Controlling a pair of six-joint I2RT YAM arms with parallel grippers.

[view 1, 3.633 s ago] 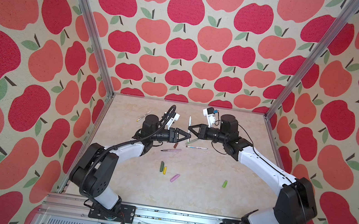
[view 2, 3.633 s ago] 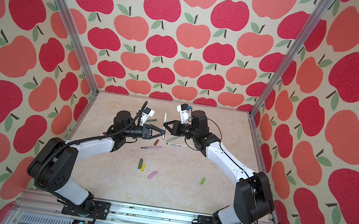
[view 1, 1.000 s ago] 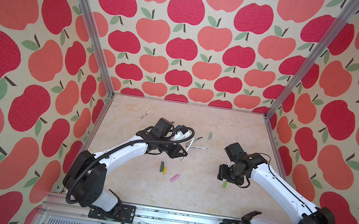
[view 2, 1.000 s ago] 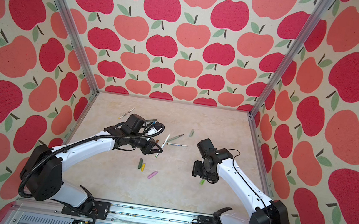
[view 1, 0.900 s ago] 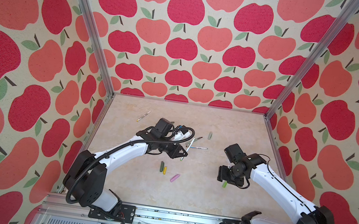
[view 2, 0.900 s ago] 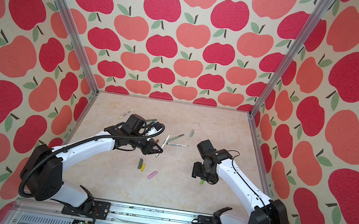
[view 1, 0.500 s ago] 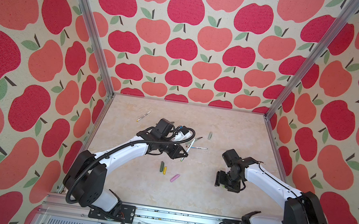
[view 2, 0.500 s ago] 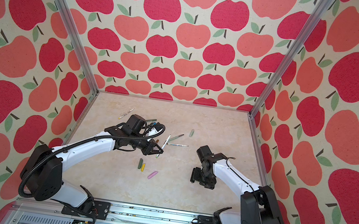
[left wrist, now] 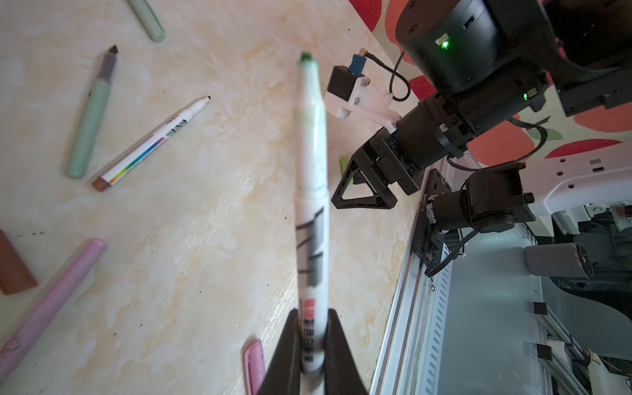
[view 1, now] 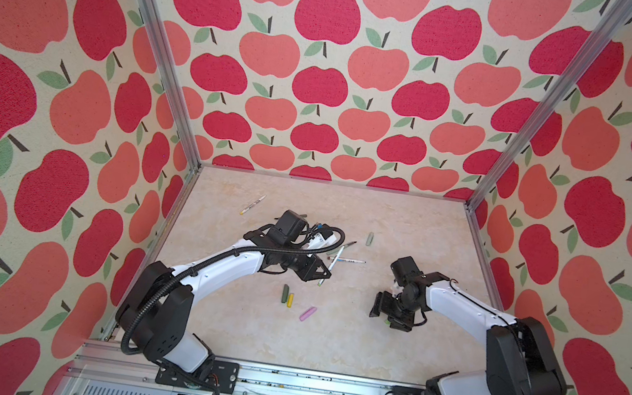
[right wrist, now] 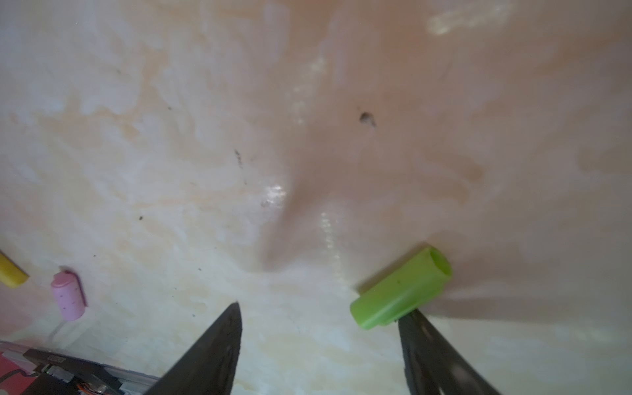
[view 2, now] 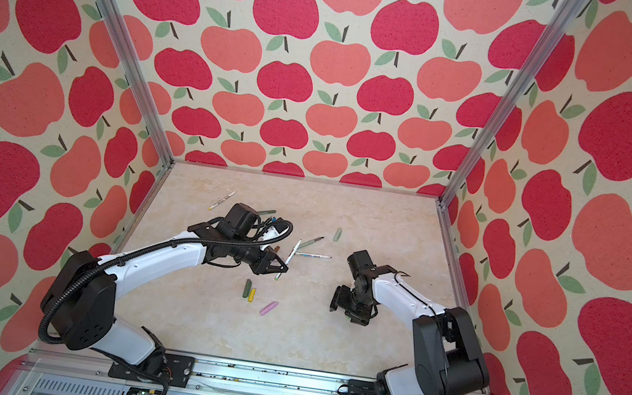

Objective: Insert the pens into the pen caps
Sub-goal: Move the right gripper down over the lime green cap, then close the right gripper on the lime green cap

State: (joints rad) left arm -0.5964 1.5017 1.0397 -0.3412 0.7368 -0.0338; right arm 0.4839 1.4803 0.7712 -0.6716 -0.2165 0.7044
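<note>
My left gripper (left wrist: pixel 312 314) is shut on a white printed pen (left wrist: pixel 311 205) with a green tip, held above the table's middle in both top views (view 1: pixel 332 266) (view 2: pixel 289 255). My right gripper (right wrist: pixel 319 307) stands open, low over the table at the right (view 1: pixel 388 315). A lime cap (right wrist: pixel 400 289) lies on the table beside one fingertip (right wrist: pixel 410 325) and touches it, off to one side of the gap. Dark green (view 1: pixel 285 293), yellow (view 1: pixel 290 300) and pink (view 1: pixel 308 313) caps lie between the arms.
Loose pens lie behind the left gripper: a sage one (left wrist: pixel 90 116), a white one (left wrist: pixel 150 143) and a pink one (left wrist: pixel 51 301). A brown cap (left wrist: pixel 13 266) lies near them. Another white pen (view 1: pixel 253 205) and a sage cap (view 1: pixel 369 239) lie further back.
The right gripper has swung down toward the table front and now stands low beside the lime cap, its jaws slightly wider. The left arm and its pen have also moved toward the table front.
</note>
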